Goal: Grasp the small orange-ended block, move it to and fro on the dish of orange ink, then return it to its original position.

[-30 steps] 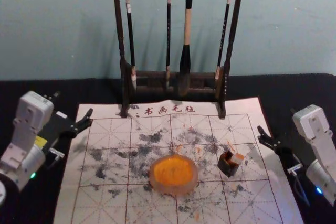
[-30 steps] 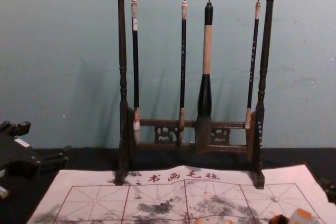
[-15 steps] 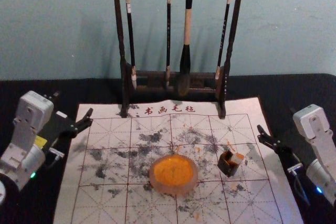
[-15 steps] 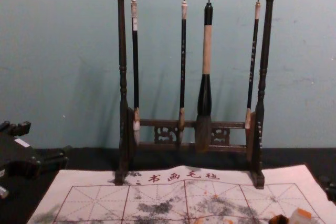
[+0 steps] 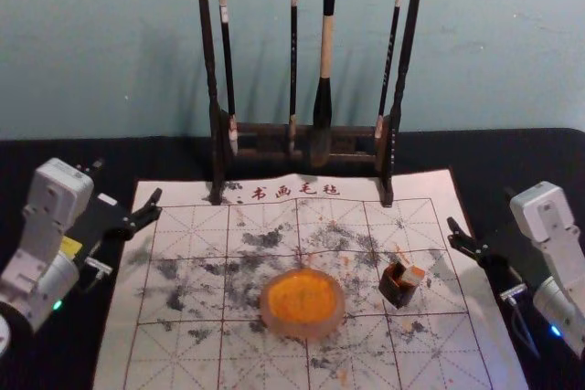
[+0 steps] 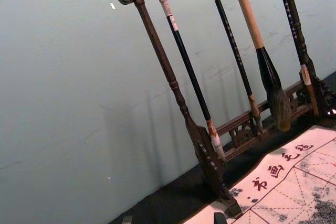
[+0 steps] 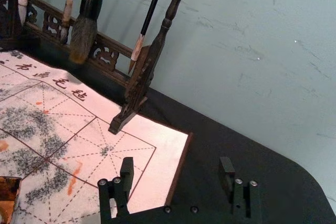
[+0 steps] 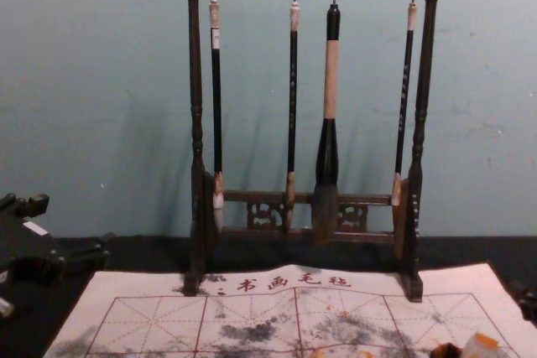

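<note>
The small orange-ended block (image 5: pixel 413 276) leans out of a small dark holder (image 5: pixel 397 291) on the mat's right part; its top also shows in the chest view (image 8: pixel 481 345). Left of them sits the round dish of orange ink (image 5: pixel 303 302). My right gripper (image 5: pixel 481 208) stands open beyond the mat's right edge, away from the block; in the right wrist view the gripper (image 7: pixel 176 167) has nothing between its fingers. At the mat's left edge, my left gripper (image 5: pixel 127 180) is parked open; the left wrist view catches the gripper's (image 6: pixel 173 219) fingertips.
A dark wooden rack (image 5: pixel 218 148) with several hanging brushes stands at the mat's back edge. The ink-stained paper mat (image 5: pixel 183 353) lies on a black table (image 5: pixel 512 152), against a pale wall.
</note>
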Motion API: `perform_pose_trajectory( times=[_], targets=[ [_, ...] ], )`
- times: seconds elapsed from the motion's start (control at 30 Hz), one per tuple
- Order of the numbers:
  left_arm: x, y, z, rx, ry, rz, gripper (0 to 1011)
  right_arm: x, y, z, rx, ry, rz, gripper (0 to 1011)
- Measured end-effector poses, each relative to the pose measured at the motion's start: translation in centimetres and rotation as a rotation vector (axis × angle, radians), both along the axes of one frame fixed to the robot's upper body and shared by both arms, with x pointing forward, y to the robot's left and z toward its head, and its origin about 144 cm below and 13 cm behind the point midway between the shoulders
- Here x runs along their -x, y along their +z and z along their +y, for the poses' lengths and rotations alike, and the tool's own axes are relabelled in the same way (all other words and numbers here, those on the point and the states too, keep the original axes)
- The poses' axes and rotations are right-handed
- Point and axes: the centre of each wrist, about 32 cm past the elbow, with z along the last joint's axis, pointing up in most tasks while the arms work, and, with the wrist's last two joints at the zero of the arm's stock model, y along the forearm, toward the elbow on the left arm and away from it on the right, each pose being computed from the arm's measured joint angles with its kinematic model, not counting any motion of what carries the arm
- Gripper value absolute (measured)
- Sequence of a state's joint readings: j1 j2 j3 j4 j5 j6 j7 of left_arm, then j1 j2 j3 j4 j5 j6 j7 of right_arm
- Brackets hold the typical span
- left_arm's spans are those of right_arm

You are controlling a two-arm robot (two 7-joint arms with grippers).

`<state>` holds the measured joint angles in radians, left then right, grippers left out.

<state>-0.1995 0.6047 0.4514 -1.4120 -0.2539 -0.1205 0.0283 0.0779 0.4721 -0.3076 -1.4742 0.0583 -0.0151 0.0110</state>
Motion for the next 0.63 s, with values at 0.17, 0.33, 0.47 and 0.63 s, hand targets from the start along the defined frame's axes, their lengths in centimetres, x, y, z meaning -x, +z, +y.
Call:
perform_pose_trajectory(
  times=[0.17,0.33,0.47,0.63],
  targets=[
    [0.00,0.00,0.00,0.000,0.000,0.000,1001,0.00,0.02,-0.01,0.000,0.000,-0.001,1000],
    [0.00,0.00,0.00,0.000,0.000,0.000,1001,0.00,0.03,0.00,0.000,0.000,-0.001,1000],
    [0.00,0.00,0.00,0.000,0.000,0.000,1001,0.00,0.03,0.00,0.000,0.001,-0.001,1000],
    [0.00,0.00,0.00,0.000,0.000,0.000,1001,0.00,0.03,0.00,0.000,0.000,-0.001,1000]
  ],
)
